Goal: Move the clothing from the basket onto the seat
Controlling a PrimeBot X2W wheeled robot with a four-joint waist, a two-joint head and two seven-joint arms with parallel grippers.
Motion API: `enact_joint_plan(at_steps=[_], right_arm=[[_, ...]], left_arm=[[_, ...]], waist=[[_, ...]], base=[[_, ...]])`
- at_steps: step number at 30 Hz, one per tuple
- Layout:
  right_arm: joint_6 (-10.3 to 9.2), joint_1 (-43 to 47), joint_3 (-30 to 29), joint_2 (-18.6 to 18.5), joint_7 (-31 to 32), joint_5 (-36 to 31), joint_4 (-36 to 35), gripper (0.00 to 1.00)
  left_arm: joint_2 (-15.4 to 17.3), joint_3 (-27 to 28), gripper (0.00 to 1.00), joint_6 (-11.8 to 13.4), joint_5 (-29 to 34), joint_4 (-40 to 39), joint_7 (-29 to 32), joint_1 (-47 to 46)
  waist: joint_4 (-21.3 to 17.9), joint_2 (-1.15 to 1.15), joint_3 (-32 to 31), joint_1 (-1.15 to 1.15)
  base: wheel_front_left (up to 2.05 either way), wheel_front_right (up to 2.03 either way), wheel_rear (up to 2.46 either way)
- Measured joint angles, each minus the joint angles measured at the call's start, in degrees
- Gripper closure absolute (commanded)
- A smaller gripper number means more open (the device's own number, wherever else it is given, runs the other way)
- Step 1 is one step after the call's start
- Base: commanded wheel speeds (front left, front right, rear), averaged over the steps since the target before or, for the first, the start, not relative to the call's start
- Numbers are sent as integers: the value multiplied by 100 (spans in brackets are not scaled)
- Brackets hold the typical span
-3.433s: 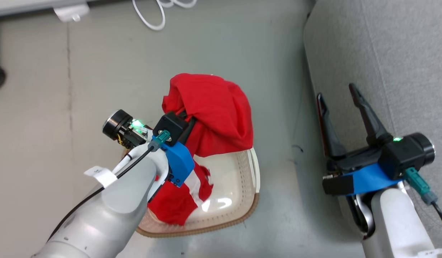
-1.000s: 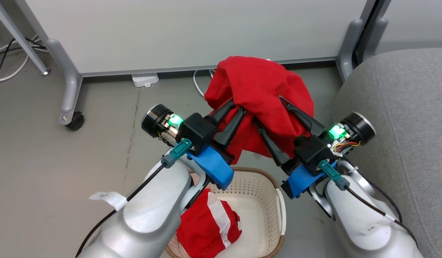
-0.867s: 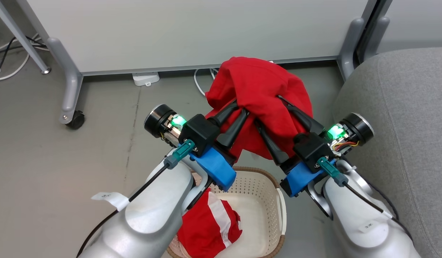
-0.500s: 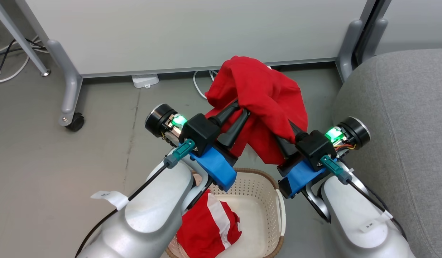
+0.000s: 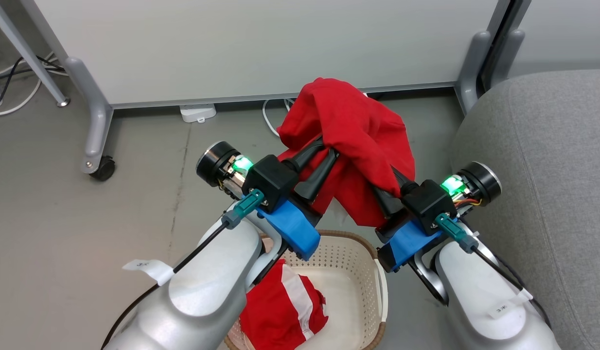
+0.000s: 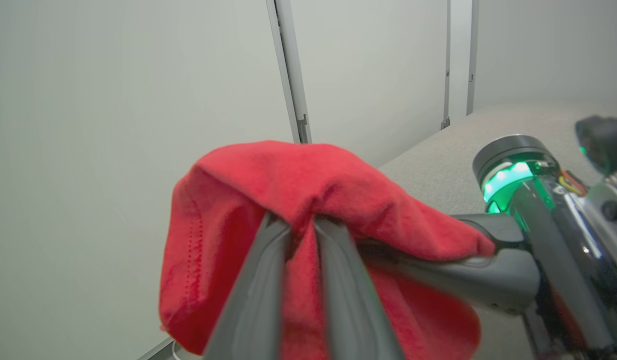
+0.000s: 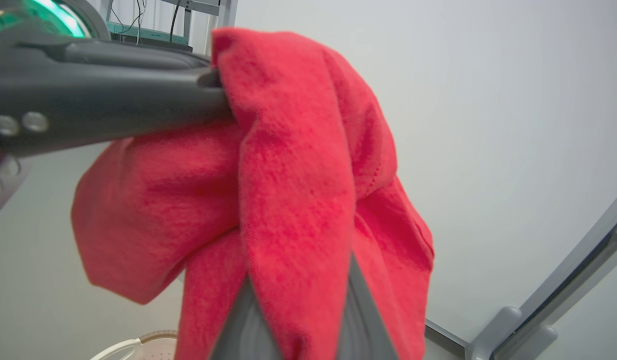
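The left gripper (image 5: 327, 147) clamps the plain red garment (image 5: 351, 121), held above the basket (image 5: 351, 253); the right gripper (image 5: 374, 166) pinches it too (fingertips buried under cloth). The striped knit (image 5: 280, 311) lies in the basket, half hidden by the left forearm (image 5: 202, 291).

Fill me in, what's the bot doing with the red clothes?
The robot holds the plain red garment in the air with both arms, clear of the basket. The left end effector is shut on one fold and the right end effector on another. The striped red knit lies in the basket. The grey sofa, at the robot's right, has no clothing on the part in view.
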Motion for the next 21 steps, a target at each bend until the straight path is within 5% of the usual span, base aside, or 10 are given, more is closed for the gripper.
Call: enact_joint_plan(at_steps=[6,8,21], right_arm=[[0,1,27,0,0,18,-1,100],[0,2,20,4,-1,52,-7,100],[0,31,-497,48,0,166,-67,100]], left_arm=[[8,24,100,4,11,-13,0,26],[7,81,0,51,71,-46,0,36],[9,182,0,51,193,-111,-8,129]], waist=[[8,0,-20,0],[12,0,-20,0],[63,0,88,0]], base=[[0,0,0],[0,0,0],[0,0,0]])
